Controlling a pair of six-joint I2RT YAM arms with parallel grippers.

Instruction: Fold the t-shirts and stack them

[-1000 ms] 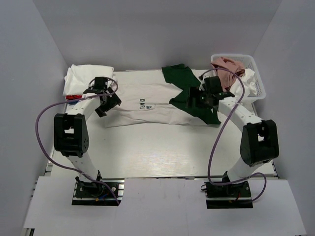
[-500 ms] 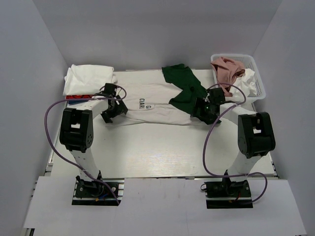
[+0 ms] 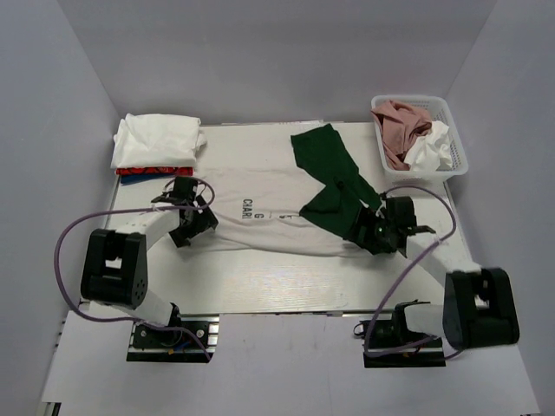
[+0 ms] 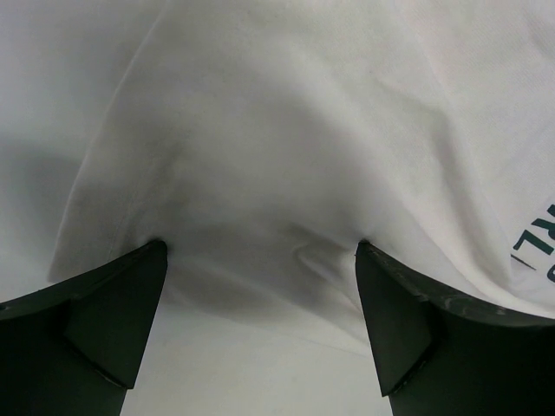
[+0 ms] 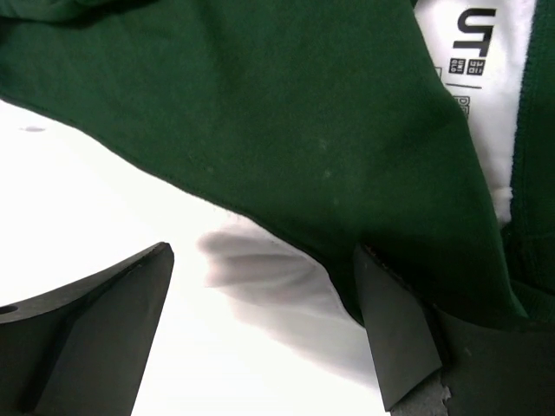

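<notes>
An off-white t-shirt with dark lettering [image 3: 269, 232] lies spread across the middle of the table. Its dark green sleeves and collar lie at the right. My left gripper [image 3: 185, 230] stands open at the shirt's near left corner. In the left wrist view both fingertips press on the off-white cloth [image 4: 286, 130], which bunches between the open jaws of the left gripper [image 4: 260, 251]. My right gripper [image 3: 366, 234] is open at the near right corner. The right wrist view shows that gripper [image 5: 264, 260] straddling the green sleeve's edge [image 5: 260, 87], with wrinkled white cloth beneath.
A folded white tee [image 3: 156, 139] tops a red and blue stack [image 3: 147, 171] at the back left. The white lattice basket [image 3: 458, 152] at the back right holds a pink tee [image 3: 399, 121] and a white one [image 3: 431, 149]. White walls enclose the table.
Both arms have swung down and toward the near edge. The off-white shirt and its green sleeves now lie nearer the front. Both grippers stayed open.
</notes>
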